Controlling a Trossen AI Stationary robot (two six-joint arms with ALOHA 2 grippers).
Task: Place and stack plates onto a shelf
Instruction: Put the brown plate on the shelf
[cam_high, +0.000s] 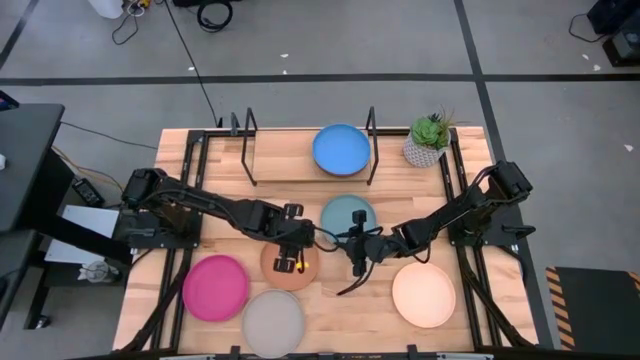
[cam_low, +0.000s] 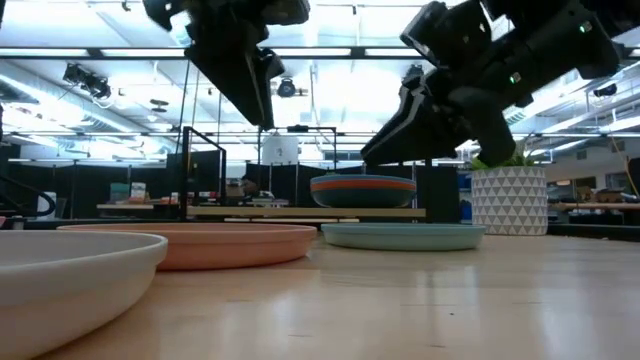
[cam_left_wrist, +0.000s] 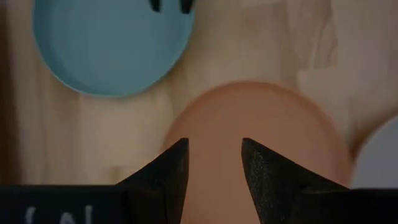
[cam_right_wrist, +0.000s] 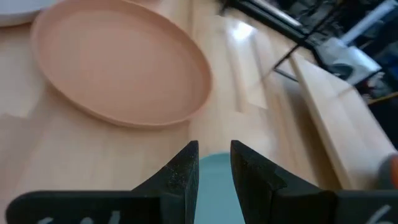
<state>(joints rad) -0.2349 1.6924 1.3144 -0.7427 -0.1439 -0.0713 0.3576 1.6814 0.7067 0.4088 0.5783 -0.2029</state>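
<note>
The tan plate (cam_high: 290, 268) (cam_left_wrist: 261, 124) (cam_right_wrist: 118, 62) lies flat on the table, and my left gripper (cam_high: 297, 258) (cam_left_wrist: 214, 168) hovers open just above it. The pale blue plate (cam_high: 348, 215) (cam_low: 402, 236) lies flat beside it toward the far edge. My right gripper (cam_high: 357, 260) (cam_right_wrist: 214, 165) hangs open over that plate's near rim (cam_right_wrist: 214, 186), tilted and clear of it in the low view. The shelf (cam_high: 280, 160) (cam_low: 300, 211) carries a stack of plates with the blue plate (cam_high: 341, 150) (cam_low: 363, 182) on top and an orange one under it.
The pink plate (cam_high: 215, 288), grey plate (cam_high: 272, 322) (cam_low: 70, 262) and cream plate (cam_high: 424, 294) lie along the near edge. A potted plant (cam_high: 428, 140) (cam_low: 508, 195) stands at the shelf's right end. The shelf's left half shows bare wood between the black uprights (cam_high: 250, 140).
</note>
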